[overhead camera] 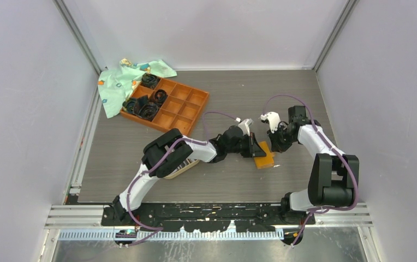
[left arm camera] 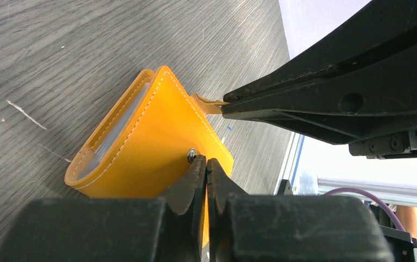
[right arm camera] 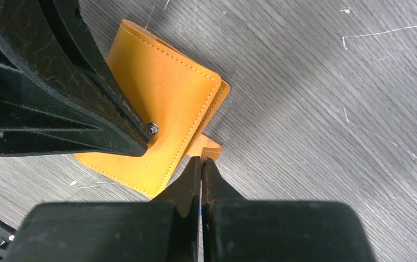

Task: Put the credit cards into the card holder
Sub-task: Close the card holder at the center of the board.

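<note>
the orange card holder point(overhead camera: 264, 159) lies folded on the grey worktop point(overhead camera: 222, 185), in the middle between the two arms. the left end effector point(left arm camera: 206, 164) is almost closed and presses on the holder's top flap just beside the little metal snap point(left arm camera: 192, 155). the right end effector point(right arm camera: 202, 161) is squeezed tight on the small orange tab point(right arm camera: 207, 146) that sticks out from the holder's edge.

No text, brand, number or sign is readable anywhere, not even on the orange card holder point(left arm camera: 157, 142).
</note>
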### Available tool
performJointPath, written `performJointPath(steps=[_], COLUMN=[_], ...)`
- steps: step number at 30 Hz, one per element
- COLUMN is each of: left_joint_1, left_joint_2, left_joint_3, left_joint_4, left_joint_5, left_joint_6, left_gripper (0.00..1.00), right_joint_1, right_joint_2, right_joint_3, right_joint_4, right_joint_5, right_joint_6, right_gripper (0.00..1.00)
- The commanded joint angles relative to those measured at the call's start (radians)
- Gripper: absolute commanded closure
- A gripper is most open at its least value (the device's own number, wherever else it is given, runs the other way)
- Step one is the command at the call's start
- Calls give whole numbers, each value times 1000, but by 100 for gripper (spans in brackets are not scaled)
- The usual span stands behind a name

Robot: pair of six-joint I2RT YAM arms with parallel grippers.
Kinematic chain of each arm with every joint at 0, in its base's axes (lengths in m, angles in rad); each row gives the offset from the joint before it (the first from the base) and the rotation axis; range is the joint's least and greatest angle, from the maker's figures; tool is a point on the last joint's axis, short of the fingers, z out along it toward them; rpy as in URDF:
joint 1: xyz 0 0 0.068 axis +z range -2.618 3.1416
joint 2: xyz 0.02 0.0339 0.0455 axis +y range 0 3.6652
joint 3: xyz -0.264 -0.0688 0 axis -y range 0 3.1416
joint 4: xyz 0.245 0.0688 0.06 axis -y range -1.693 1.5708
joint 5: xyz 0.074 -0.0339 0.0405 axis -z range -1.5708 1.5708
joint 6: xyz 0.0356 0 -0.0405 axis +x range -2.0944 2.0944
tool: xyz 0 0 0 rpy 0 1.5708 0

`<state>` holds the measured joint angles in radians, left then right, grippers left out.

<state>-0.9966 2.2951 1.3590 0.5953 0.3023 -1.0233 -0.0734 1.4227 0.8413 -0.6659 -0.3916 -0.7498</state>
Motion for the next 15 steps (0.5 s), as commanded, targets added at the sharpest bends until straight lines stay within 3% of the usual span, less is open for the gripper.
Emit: performJointPath(steps=[1, 15], left_joint_1=[4, 20], left_joint_2=[-18, -122], left_joint_3=[-32, -172], left_joint_4=[-93, 7], left_joint_5=[-74, -120], left_joint_6=[16, 6], left_gripper=[94, 89], right_joint_1=[24, 213], right_joint_2=[-33, 139], right_joint_3=[48, 226], right_joint_4=[8, -15], right_joint_5=[-18, -114], right_joint_6=[3, 35], right_gripper=[99, 99])
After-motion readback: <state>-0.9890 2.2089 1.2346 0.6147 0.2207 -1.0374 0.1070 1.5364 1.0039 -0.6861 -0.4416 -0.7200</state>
